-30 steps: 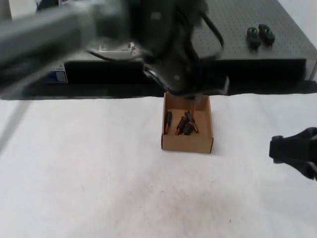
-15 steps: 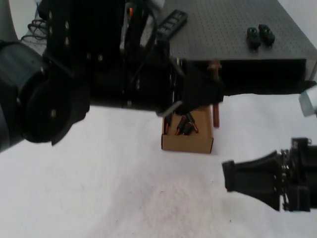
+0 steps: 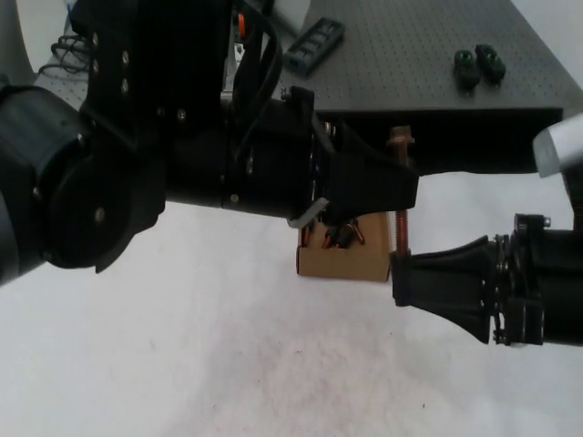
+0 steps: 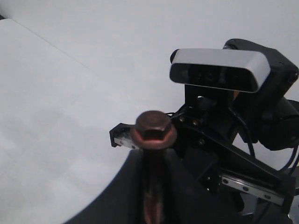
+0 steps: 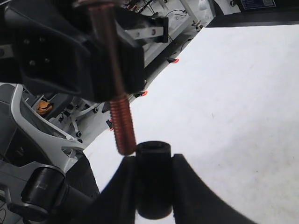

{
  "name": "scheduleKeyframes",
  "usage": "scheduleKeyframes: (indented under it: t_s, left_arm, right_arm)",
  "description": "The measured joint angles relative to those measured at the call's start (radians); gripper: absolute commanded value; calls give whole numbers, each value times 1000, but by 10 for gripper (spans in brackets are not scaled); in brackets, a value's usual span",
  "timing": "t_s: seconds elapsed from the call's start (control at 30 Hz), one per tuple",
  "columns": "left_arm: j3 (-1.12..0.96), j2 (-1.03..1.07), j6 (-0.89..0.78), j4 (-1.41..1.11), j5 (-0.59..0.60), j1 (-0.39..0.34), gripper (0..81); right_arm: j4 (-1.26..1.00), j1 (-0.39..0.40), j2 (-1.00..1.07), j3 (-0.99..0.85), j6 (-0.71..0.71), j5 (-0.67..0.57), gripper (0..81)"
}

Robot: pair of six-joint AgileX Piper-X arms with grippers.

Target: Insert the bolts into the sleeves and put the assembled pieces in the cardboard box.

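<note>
Copper bolt (image 3: 401, 182) upright, head up, clamped in left hand (image 4: 152, 186) above tabletop (image 3: 182, 346); threaded tip at rim of black sleeve (image 5: 153, 179), not yet in. Sleeve clamped in right hand (image 5: 153, 198). Cardboard box (image 3: 344, 262) just behind, several assembled pieces (image 3: 342, 235) inside

No text, numbers or signs clear enough to read. Small blue-and-white label (image 5: 254, 3) on the dark panel (image 5: 261, 18) along the far edge of the desk, print too small to make out.
</note>
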Motion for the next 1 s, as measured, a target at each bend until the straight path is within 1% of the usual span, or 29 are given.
scheduleKeyframes:
  t_s: [0.3, 0.4, 0.43, 0.53, 0.7, 1.0]
  left_arm:
    - [0, 0, 0, -4, 3, 0, 7]
    - [0, 0, 0, -4, 1, 2, 7]
    - [0, 0, 0, -4, -1, 5, 7]
    - [0, 0, 0, -4, -5, 15, 7]
    - [0, 0, -5, -4, -5, 27, 7]
    - [0, 0, -27, -4, 10, 27, 7]
  right_arm:
    - [-38, 0, 0, 7, 5, -16, 19]
    - [-20, 0, 0, 7, 6, -47, 19]
    - [-16, 0, 0, 7, 0, -87, 19]
    - [-16, 0, 0, 7, -1, -97, 19]
    - [-83, 0, 0, 7, 2, -77, 19]
    - [-117, 3, 2, 8, 7, -49, 19]
